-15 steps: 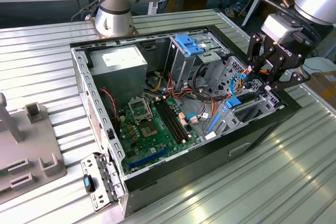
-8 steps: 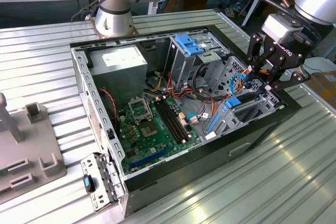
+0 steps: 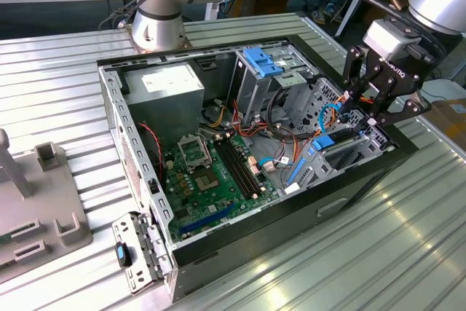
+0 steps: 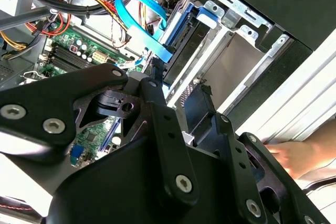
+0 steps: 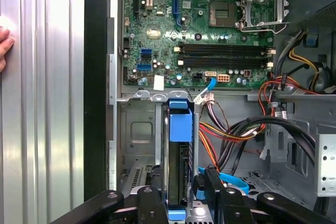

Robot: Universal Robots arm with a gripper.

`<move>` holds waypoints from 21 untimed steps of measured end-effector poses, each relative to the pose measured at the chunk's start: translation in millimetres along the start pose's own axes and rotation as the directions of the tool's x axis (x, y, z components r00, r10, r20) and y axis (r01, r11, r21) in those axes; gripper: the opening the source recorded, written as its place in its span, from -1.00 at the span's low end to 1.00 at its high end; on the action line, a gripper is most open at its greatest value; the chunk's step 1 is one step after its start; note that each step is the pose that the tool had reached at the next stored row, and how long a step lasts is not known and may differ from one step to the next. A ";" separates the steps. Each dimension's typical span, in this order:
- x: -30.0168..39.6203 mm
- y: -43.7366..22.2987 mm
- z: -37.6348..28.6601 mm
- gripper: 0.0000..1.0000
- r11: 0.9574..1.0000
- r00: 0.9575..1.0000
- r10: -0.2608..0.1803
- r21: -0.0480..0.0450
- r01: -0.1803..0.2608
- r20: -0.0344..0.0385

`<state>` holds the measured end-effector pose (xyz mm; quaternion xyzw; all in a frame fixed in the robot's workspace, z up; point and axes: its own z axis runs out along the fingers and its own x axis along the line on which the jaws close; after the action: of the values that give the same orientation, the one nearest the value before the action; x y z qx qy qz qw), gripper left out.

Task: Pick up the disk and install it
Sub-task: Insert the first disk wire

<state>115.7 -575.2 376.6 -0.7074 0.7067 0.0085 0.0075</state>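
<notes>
The disk (image 5: 179, 129), dark-bodied with bright blue side rails, stands on edge inside the metal drive cage (image 5: 137, 129) at the front corner of the open computer case (image 3: 364, 180). In the exterior view its blue rail (image 3: 322, 141) peeks out of the cage at the right. My gripper (image 3: 362, 123) hangs directly over it. In both wrist views the gripper (image 5: 181, 184) (image 4: 179, 85) straddles the disk's upper edge (image 4: 184, 51), open, with a small gap showing on each side between finger and disk.
A blue data cable (image 4: 142, 9) and bundled power wires (image 5: 236, 129) run close beside the disk. The motherboard (image 3: 211, 172), power supply (image 3: 171, 81) and a blue bracket (image 3: 262, 60) fill the case. A person's hand (image 5: 4, 45) rests on the table beside it. A grey fixture (image 3: 36, 202) stands at the exterior view's left.
</notes>
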 end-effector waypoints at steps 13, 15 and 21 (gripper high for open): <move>-1.3 -0.8 0.0 -0.12 1.000 1.000 -0.004 0.000 0.004 0.000; -2.3 -1.1 0.0 -0.12 1.000 1.000 -0.003 0.000 0.003 0.000; -5.6 -2.5 0.1 -0.12 1.000 1.000 -0.003 0.000 0.003 0.000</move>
<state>118.3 -569.6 376.6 -0.7087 0.7054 0.0085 0.0075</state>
